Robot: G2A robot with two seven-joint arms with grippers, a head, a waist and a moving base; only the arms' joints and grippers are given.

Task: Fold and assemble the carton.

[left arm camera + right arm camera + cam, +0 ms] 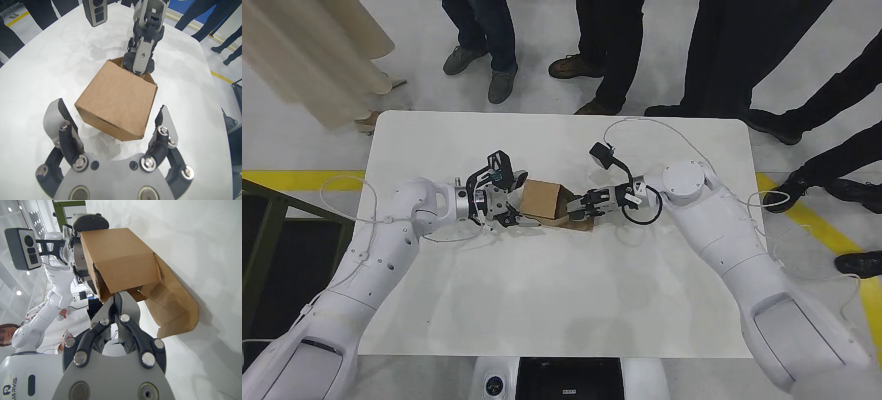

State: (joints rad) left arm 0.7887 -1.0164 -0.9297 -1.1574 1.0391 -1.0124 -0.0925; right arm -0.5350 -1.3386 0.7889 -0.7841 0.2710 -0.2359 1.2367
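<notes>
The left jaws stand wide, their fingers (54,117) flanking the closed end of the carton (117,102) with a gap on each side. They read as a backstop, so the box cannot slide away when it is pushed from the other end.

The right jaws are drawn narrow, almost together, with the fingertips (128,302) poked into the carton's open mouth at the edge of one wall. Whether a bit of card is pinched between them cannot be told. The narrow set likely makes one slim point for tucking an inner flap inward.

The carton lies on its side at the middle of the white surface (572,300), between the two arms. It is already squared into a box, and the end nearer the left arm is closed. At the open end one long flap (175,309) lies flat on the surface, not yet folded up. Judged from this, closing the open end is the step in hand, and that flap is left to do.
</notes>
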